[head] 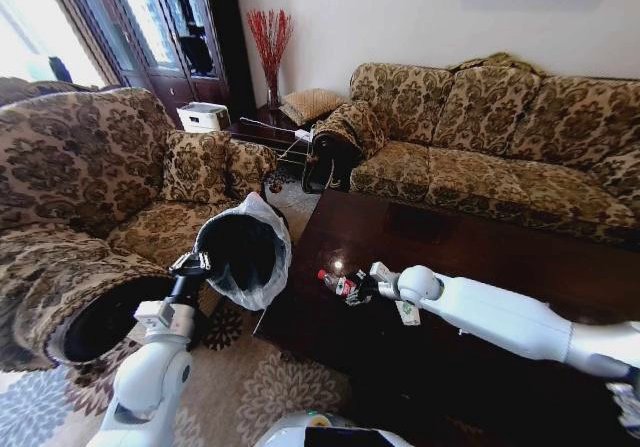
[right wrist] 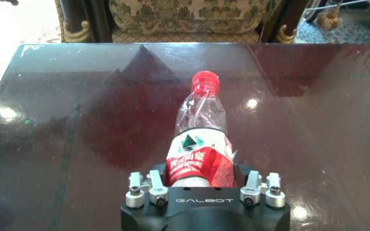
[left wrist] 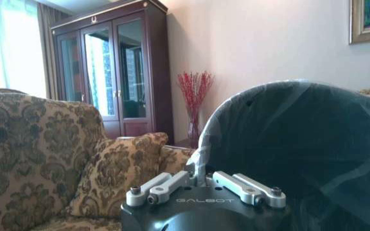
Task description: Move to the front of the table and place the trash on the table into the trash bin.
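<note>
1. Right end effector (head: 352, 289), at the centre of the head view, is closing around the base of a small clear plastic bottle with a red cap and red-and-white label (head: 336, 283); from its wrist camera the bottle (right wrist: 198, 144) juts away from the fingers (right wrist: 154, 188), which flank its labelled lower half on both sides.
2. Not yet held, the bottle lies roughly level on the near left corner of the glossy dark-brown wooden bench (head: 480, 257), cap aimed toward the left of the frame.
3. Left end effector (head: 190, 263), left of centre in the head view, pinches the rim of a small round black trash bin lined with a translucent white plastic bag (head: 243, 250).
4. That bin hangs tilted, its mouth turned toward the camera and the bottle, just off the bench's left edge and near the bottle's cap without touching it.
5. From the left wrist camera the fingers (left wrist: 156, 188) close on the bag-covered rim of the bin (left wrist: 300, 154), which takes up the right half of that frame.
6. A floral-patterned brown armchair (head: 90, 177) stands at the left of the head view behind the bin, and a matching sofa (head: 490, 127) runs along the upper right behind the bench.
7. Patterned grey carpet (head: 250, 387) shows at the lower left.
</note>
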You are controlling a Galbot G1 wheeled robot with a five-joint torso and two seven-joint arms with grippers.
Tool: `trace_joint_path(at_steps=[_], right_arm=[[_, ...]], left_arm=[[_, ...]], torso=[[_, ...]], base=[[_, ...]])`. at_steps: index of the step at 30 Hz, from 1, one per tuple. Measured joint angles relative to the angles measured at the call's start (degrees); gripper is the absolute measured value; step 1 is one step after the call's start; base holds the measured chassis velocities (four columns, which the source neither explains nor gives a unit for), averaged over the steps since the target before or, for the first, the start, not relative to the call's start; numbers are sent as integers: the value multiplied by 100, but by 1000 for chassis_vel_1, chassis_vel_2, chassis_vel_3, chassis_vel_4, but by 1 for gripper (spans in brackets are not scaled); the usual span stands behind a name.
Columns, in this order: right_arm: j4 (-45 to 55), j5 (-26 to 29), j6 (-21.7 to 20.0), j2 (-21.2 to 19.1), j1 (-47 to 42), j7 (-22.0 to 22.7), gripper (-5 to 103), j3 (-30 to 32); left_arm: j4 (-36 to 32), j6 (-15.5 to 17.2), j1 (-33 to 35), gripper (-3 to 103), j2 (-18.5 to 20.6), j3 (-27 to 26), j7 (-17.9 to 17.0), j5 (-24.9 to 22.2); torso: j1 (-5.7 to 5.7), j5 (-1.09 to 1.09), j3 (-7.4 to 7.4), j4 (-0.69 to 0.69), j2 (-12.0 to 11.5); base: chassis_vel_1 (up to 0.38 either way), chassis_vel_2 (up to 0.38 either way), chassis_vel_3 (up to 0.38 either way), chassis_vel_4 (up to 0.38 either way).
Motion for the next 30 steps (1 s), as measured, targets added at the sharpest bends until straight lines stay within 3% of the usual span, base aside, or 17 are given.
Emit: trace_joint_path(at_steps=[1, 4, 12, 13, 14, 16, 17, 19, 20, 23, 24, 27, 30], right_arm=[[0, 0, 0, 0, 0, 0, 67, 0], [42, -3, 9, 0, -63, 138, 53, 30], [198, 64, 50, -26, -344, 625, 36, 337], [272, 147, 48, -21, -530, 795, 32, 726], [272, 147, 48, -21, -530, 795, 32, 726], [482, 345, -1, 25, -960, 1062, 25, 1625], [482, 345, -1, 25, -960, 1062, 25, 1625], [724, 509, -26, 137, -1378, 1346, 19, 2623], [724, 509, -26, 137, -1378, 1346, 19, 2623], [1097, 721, -20, 211, -1708, 1637, 13, 3755], [1097, 721, -20, 211, -1708, 1637, 13, 3755], [1453, 995, -20, 101, -1734, 1672, 13, 4598], [1634, 1202, -20, 30, -1569, 1671, 13, 4913]], left_arm=[[0, 0, 0, 1, 0, 0, 0, 0], [-14, 14, -12, 1, 6, 6, -1, -1], [-102, 211, -103, 1, 179, 0, -28, -182], [-101, 262, -114, 1, 278, -1, -49, -282], [-101, 262, -114, 1, 278, -1, -49, -282], [-78, 386, -197, 1, 575, 12, -99, -595], [-78, 386, -197, 1, 575, 12, -99, -595], [33, 532, -395, 1, 872, 66, -147, -858], [33, 532, -395, 1, 872, 66, -147, -858], [242, 776, -774, 1, 1416, 185, -258, -1299], [242, 776, -774, 1, 1416, 185, -258, -1299], [562, 1091, -1282, 1, 2156, 342, -373, -1974], [878, 1244, -1677, 1, 2548, 502, -407, -2372]], torso=[[0, 0, 0, 0, 0], [-1, -2, -1, 0, 0], [0, 1, 0, 1, 0], [0, 1, 1, 1, 0], [0, 1, 1, 1, 0], [1, 1, 1, 1, 0], [1, 1, 1, 1, 0], [0, -1, 1, 0, 0], [0, -1, 1, 0, 0], [0, -2, 1, 1, 0], [0, -2, 1, 1, 0], [0, 0, 1, -1, 0], [0, -1, 1, -1, 0]], base=[[0, 0, 0, 0], [0, 0, 0, 0], [0, 0, 0, 0], [0, 0, 0, 0], [0, 0, 0, 0], [0, 0, 0, 0], [0, 0, 0, 0], [0, 0, 0, 0], [0, 0, 0, 0], [0, 0, 0, 0], [0, 0, 0, 0], [0, 0, 0, 0], [0, 0, 0, 0]])
